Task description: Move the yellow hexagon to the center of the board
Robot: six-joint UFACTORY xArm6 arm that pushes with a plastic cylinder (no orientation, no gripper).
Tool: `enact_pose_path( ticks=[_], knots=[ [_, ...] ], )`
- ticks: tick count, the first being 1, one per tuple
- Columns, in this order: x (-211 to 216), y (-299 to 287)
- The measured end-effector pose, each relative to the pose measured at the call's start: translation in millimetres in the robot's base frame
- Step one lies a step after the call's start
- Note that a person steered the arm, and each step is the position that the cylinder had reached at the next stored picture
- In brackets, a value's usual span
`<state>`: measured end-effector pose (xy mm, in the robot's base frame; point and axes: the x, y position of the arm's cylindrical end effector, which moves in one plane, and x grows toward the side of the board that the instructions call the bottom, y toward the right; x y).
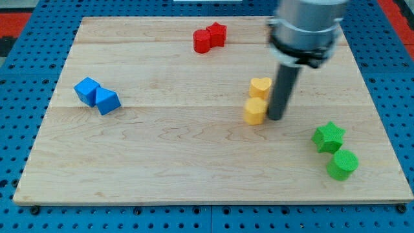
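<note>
The yellow hexagon [255, 110] lies a little right of the board's middle. A yellow heart [261, 87] touches it just above. My tip [276, 118] rests on the board right beside the hexagon's right side, touching or nearly touching it. The dark rod rises from there to the grey arm at the view's top.
A red pair of blocks [209, 37] sits at the top centre. A blue cube [87, 90] and a blue triangle [107, 101] sit at the left. A green star [328, 136] and a green round block [342, 164] sit at the lower right. The wooden board [162, 162] lies on a blue pegboard.
</note>
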<state>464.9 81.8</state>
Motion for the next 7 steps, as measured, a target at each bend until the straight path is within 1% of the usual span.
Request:
enact_pose_path(
  ticks=[1,2,3,4,5,6,7],
  knots=[
    [-1,-37],
    [4,-12],
    [20,-14],
    [25,-34],
    [-21,-42],
    [-41,-58],
    [9,-53]
  ],
)
